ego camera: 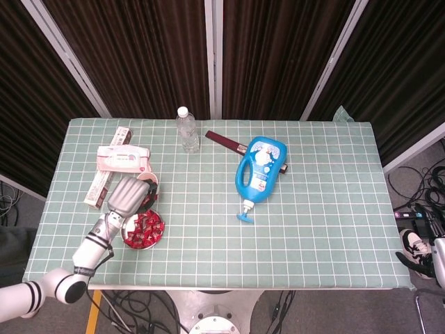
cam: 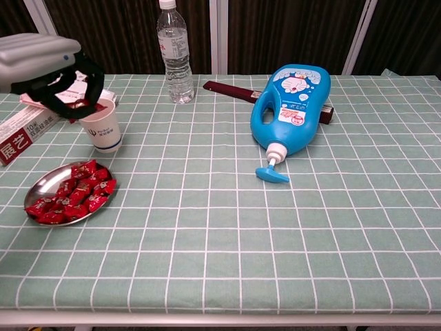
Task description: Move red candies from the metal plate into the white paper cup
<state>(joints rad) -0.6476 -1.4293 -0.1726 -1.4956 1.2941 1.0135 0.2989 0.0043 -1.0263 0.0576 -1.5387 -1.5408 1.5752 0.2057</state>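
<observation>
- Many red candies (cam: 69, 196) lie heaped on the metal plate (cam: 41, 186), which sits at the near left of the checked tablecloth (cam: 227, 207), just in front of the white paper cup (cam: 100, 124).
- Left hand (cam: 52, 69) hovers right above the cup's mouth, fingers curled down and drawn toward each other; something red shows between the fingertips (cam: 77, 105), probably a candy in a pinch, though the view is too small to be sure.
- From the head view, that hand (ego camera: 128, 196) covers most of the cup (ego camera: 150, 182), so the cup's contents cannot be made out.
- Right hand is at the right edge of the head view.
- Step in hand, as I judge it: the drop. The carry from plate to cup looks finished and the release has not yet come.
- Next move calls for parting the fingers squarely over the cup's mouth, low enough that the candy falls inside the rim, without nudging the light cup over.
- After that, a return to the plate is due, since much of the pile is left.
- Nearby stand a water bottle (cam: 173, 55) and a blue detergent jug (cam: 289, 110), well apart from the work.
</observation>
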